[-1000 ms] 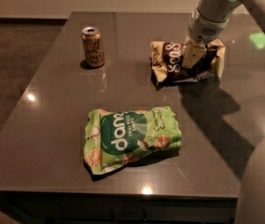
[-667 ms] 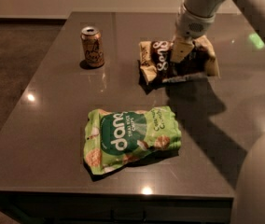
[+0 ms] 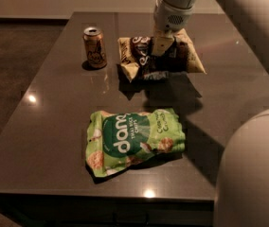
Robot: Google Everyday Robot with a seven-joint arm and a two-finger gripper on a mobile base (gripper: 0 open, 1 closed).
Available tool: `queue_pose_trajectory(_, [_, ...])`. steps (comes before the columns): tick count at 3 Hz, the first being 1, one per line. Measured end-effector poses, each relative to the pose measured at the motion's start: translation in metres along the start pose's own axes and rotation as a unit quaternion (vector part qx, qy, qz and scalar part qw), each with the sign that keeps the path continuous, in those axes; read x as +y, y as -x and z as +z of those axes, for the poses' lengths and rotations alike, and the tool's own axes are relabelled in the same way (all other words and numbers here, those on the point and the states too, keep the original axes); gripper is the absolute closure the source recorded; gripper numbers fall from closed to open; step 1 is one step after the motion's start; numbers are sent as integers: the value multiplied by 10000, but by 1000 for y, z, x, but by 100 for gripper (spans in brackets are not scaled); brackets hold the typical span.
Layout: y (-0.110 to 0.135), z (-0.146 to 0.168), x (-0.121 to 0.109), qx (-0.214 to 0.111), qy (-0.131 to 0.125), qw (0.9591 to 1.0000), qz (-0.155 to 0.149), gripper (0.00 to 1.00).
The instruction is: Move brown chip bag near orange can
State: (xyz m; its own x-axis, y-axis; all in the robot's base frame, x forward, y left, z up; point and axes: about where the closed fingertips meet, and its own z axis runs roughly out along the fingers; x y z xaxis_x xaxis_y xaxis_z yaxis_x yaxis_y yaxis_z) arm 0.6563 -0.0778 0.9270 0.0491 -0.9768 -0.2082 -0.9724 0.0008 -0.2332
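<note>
Camera view: one look down across the dark table (image 3: 54, 108), with its far edge at twelve o'clock and its near edge at six.
Pincer: my gripper (image 3: 159, 50) hangs over the far part of the table, at about one o'clock from the table's middle. It comes down from my pale arm (image 3: 173, 8), which enters at the top edge.
Grip: my fingers (image 3: 163, 41) are clamped together on the brown chip bag (image 3: 144, 60), pinching its crinkled upper middle. One cream-coloured finger shows against the dark foil.
Brown chip bag: it stretches from nine o'clock to three o'clock under my gripper, with a cream-tan end on each side and white lettering on the left half. The left end droops toward the table. A dark shadow spreads on the tabletop at its six o'clock. I cannot tell whether its underside touches the surface.
Orange can (image 3: 94, 48): it stands upright with its silver top up, at nine o'clock of the brown chip bag. It is near the bag's left end but apart from it, with a strip of bare table between them.
Green bag (image 3: 134, 140): it lies flat at six o'clock of the brown chip bag, well apart from it and closer to the near edge. Its white lettering runs sideways.
Body (image 3: 253, 174): my pale housing fills the corner at four to five o'clock.
Floor (image 3: 11, 56): it is dark and lies beyond the table's left edge, at nine to ten o'clock.
</note>
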Motion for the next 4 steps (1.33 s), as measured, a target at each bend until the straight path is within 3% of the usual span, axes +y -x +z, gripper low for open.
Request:
queue_pose_trajectory(1, [27,10,-5,67,115,9996,-235,77])
queue_pose_trajectory(2, [38,22,-9,153,206,9990,-356,47])
queue_pose_trajectory(4, [43,28,-17,75,73,9993,-359,0])
